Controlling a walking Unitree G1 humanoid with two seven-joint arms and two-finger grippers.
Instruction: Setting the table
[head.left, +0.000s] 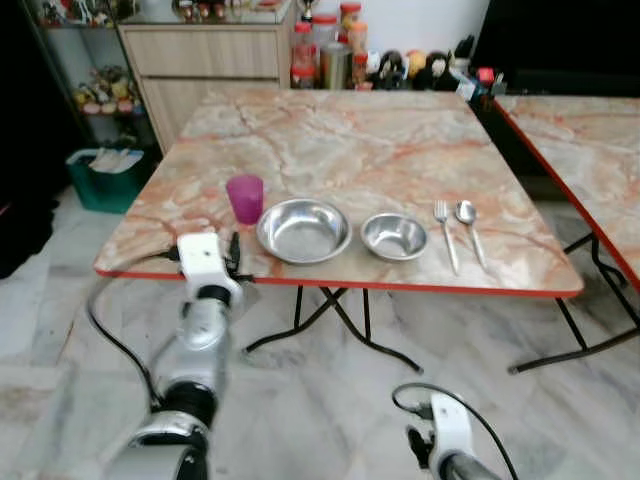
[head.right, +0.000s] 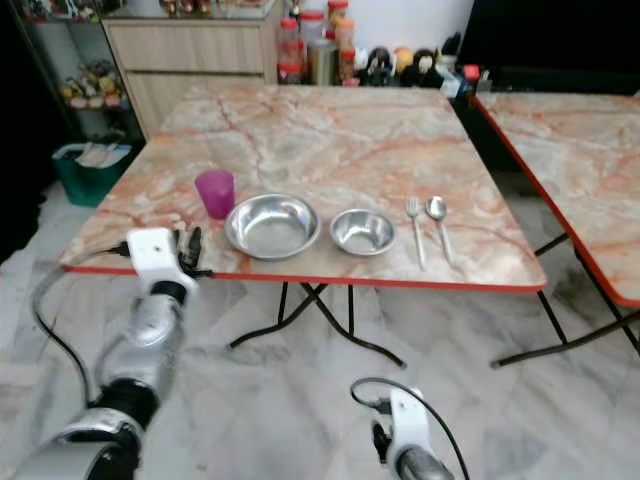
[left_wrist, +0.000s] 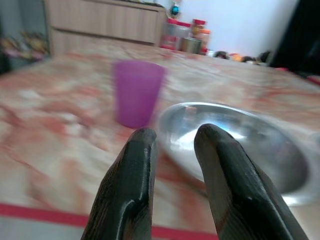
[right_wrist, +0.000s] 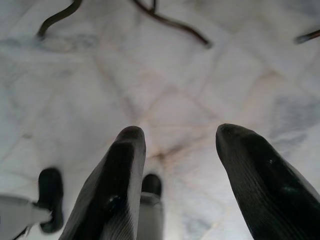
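Left wrist view looks along my left gripper (left_wrist: 172, 145), whose two black fingers (left_wrist: 131, 185) stand a little apart with nothing between them. They hang just above the near red-trimmed edge of the table (head.left: 330, 140), pointing across the marble-patterned top. Straight past the fingertips stands a purple cup (left_wrist: 137, 92), upright, and just beside it the rim of a big steel bowl (left_wrist: 235, 142).

From my head, the left gripper (head.left: 233, 252) sits at the table's near edge, in front of the cup (head.left: 245, 197) and close to the big bowl (head.left: 303, 230). It touches neither, as far as I can tell. A black cable (head.left: 110, 335) loops down from the left arm.

The setting lies in a row along the near side of the table: cup, then the big bowl, then a smaller steel bowl (head.left: 394, 236) near it, then a fork (head.left: 445, 232) and a spoon (head.left: 470, 228) side by side, apart from each other.

My right gripper (right_wrist: 180, 150) hangs low with its fingers (right_wrist: 117, 185) spread wide and empty, pointing down at the pale tiled floor (right_wrist: 165, 75), where the table's dark legs cross.

Further off, jars and bottles (head.left: 325, 45) stand at the far edge by a wooden cabinet (head.left: 200, 60). A green bin (head.left: 100, 178) sits on the floor to the left, and a second table (head.left: 590, 150) stands to the right.
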